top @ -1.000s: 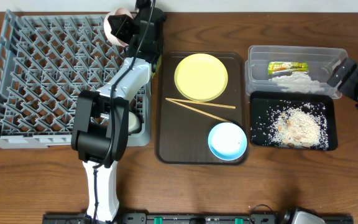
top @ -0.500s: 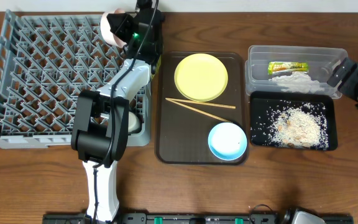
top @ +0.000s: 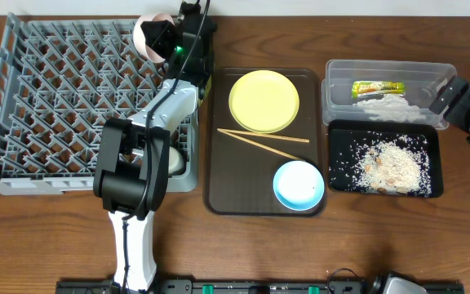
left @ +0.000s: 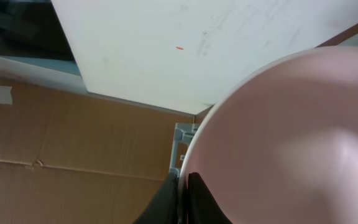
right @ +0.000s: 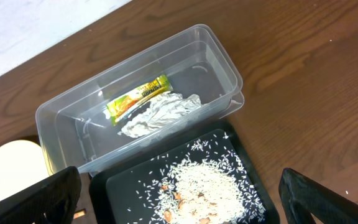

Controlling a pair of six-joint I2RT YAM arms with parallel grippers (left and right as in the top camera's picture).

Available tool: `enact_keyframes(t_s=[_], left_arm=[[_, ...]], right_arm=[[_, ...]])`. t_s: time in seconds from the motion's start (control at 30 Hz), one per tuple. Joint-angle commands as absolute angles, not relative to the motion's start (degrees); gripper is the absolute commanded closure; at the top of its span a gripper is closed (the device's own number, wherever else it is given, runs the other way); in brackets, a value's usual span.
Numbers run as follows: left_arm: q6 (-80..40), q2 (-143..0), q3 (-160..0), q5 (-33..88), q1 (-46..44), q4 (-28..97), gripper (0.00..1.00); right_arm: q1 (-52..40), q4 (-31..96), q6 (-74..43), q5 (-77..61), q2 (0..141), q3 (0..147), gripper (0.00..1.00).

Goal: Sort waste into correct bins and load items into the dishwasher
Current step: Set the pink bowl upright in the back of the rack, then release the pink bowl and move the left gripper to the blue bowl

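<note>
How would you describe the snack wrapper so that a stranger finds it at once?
At the right of the table, a clear plastic tub stands next to a black tray of rice scraps. Inside the tub, the snack wrapper lies beside crumpled silvery foil; it alone is a narrow green-and-yellow strip.

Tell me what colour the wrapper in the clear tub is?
The wrapper is green and yellow, seen best in the right wrist view.

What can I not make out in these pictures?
Overhead: the left arm covers most of a white dish in the rack; cup or bowl, unclear.
Left wrist: the bowl in the left pincer fills the lower right of the view, hiding nearly all the rack.
Right wrist: frame edges cut off most of the right pincer.
</note>
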State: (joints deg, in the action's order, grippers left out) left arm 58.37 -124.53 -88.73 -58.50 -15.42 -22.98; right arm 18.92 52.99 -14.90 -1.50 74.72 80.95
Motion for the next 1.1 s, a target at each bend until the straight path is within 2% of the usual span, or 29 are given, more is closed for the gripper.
enact_keyframes(t_s=[0.0, 0.23, 0.47, 0.6, 0.63, 0.8, 0.97, 1.07], left_arm=[[58.4, -125.4, -88.2, -60.6, -16.0, -22.9, 0.93], [50.0, -125.4, -88.2, -66.6, -16.9, -22.2, 0.92], [39.7, -125.4, -88.2, -66.7, -18.5, -15.1, 0.91], [27.7, -125.4, -88.2, -66.7, -20.0, -10.0, 0.83], [25.5, -125.4, -88.2, -66.7, -20.3, -9.1, 0.78], [15.5, -125.4, -88.2, -66.7, -21.5, -5.0, 0.65], [11.4, -125.4, -88.2, -66.3, -21.7, -4.6, 0.42], [11.5, -125.4, -88.3, -66.0, -21.7, -4.8, 0.33]], right_arm=[[19.1, 53.2, -15.4, -1.3, 74.3, 81.6, 0.01], [19.1, 53.2, -15.4, -1.3, 74.3, 81.6, 0.01], [19.1, 53.2, -15.4, -1.3, 74.3, 81.6, 0.01], [19.1, 53.2, -15.4, -1.3, 74.3, 81.6, 0.01], [19.1, 53.2, -15.4, -1.3, 74.3, 81.6, 0.01], [19.1, 53.2, -15.4, -1.3, 74.3, 81.6, 0.01], [19.1, 53.2, -15.4, -1.3, 74.3, 81.6, 0.01], [19.1, 53.2, -15.4, -1.3, 74.3, 81.6, 0.01]])
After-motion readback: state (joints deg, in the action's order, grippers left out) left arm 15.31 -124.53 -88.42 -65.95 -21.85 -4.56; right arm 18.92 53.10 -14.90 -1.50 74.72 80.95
